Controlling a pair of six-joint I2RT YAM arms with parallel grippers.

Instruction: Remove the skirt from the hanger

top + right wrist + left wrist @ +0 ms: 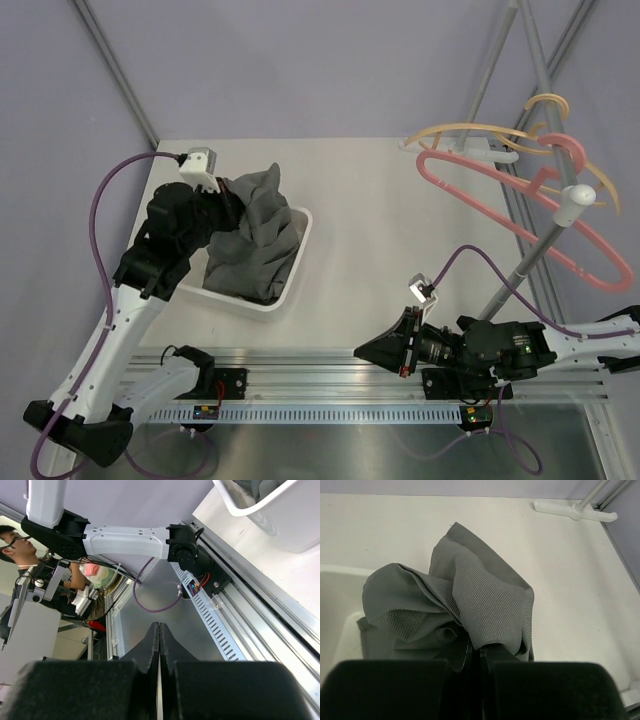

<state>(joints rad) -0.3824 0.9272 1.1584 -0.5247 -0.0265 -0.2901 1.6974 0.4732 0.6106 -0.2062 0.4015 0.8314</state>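
Observation:
The grey skirt (258, 235) is bunched up and hangs from my left gripper (228, 208) into the white bin (296, 272). In the left wrist view the ribbed skirt (470, 600) bulges out just past my left gripper (479, 652), whose jaws are shut on a fold of it. A pink hanger (428, 163) hangs bare on the rack at the back right, well apart from the skirt. My right gripper (362, 350) hovers high by the front rail, pointing left. In its wrist view my right gripper (159, 630) is shut with nothing in it.
A yellowish hanger (470, 130) hangs beside the pink one from a slanted grey rack pole (535, 255). The rack's white foot (575, 510) rests on the table at the back. A metal rail (400, 385) runs along the front edge.

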